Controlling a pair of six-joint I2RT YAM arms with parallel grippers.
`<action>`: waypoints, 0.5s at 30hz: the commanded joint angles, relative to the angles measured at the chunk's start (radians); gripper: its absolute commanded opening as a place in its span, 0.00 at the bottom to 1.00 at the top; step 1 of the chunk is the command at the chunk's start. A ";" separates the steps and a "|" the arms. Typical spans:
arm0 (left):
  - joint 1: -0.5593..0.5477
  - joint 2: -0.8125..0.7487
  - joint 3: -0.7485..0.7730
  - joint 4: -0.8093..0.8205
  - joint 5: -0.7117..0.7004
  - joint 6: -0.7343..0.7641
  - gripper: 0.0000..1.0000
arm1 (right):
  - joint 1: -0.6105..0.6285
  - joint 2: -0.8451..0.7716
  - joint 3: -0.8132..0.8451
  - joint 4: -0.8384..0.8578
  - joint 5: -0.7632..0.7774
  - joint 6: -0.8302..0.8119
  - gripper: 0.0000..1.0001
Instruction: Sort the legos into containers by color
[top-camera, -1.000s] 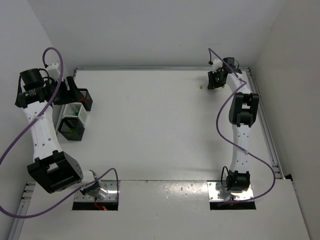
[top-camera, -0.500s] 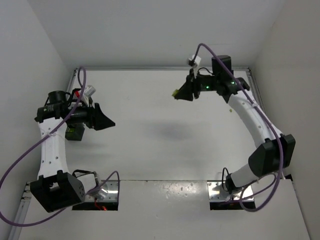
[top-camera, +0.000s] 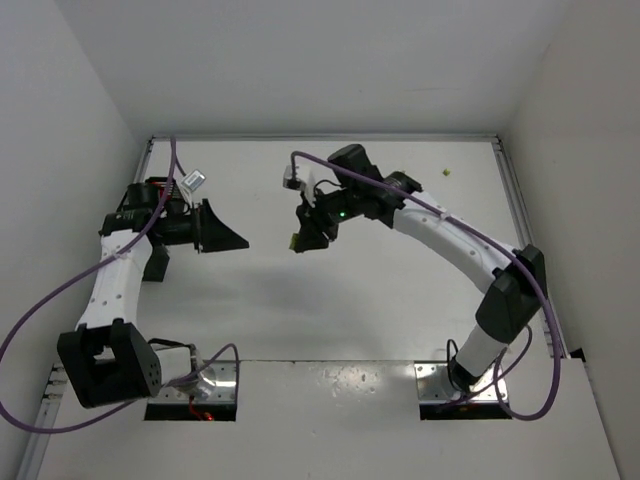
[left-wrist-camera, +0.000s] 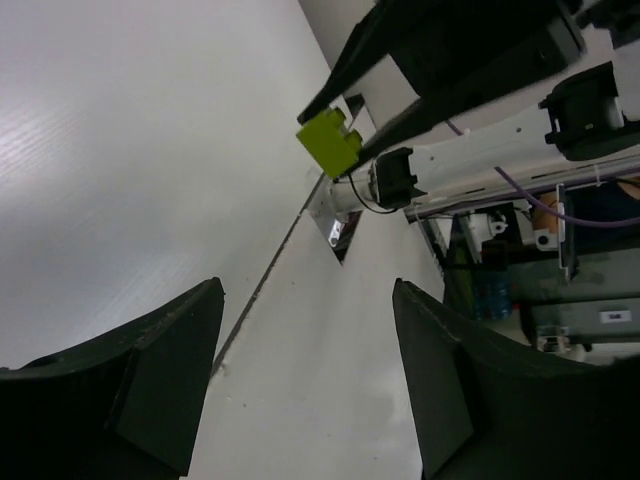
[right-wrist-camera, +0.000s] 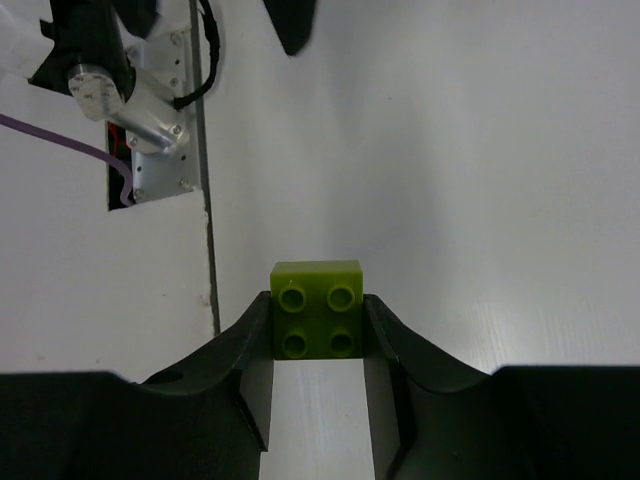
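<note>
The yellow-green 2x2 lego brick (right-wrist-camera: 317, 308) is off the table, pinched by 2 opposite walls between the fingers of the right gripper (top-camera: 303, 237), with its 4 studs facing that wrist's camera. Being square, it has no long axis to line up with. It hangs over the middle of the table (top-camera: 350, 320), just right of the left gripper (top-camera: 232, 240), whose jaws stand wide and empty and point at it. The 2 grippers face each other, near but apart.

The black bin (top-camera: 153, 264) peeking out under the left forearm lies well to the left, so the left arm is nearer to it. This looks like a handover.

The left wrist view shows the brick ahead but above the gap between its fingers, off centre. Only the overhead view shows the bin, and a second yellow-green piece (top-camera: 447, 171) lying far right.
</note>
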 joint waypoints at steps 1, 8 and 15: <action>-0.045 0.055 0.013 0.088 0.031 -0.114 0.74 | 0.071 0.054 0.127 -0.019 0.075 -0.053 0.08; -0.096 0.124 0.031 0.159 0.012 -0.187 0.74 | 0.166 0.166 0.307 -0.054 0.130 -0.063 0.07; -0.151 0.156 0.031 0.224 0.003 -0.244 0.74 | 0.225 0.221 0.373 -0.076 0.140 -0.063 0.07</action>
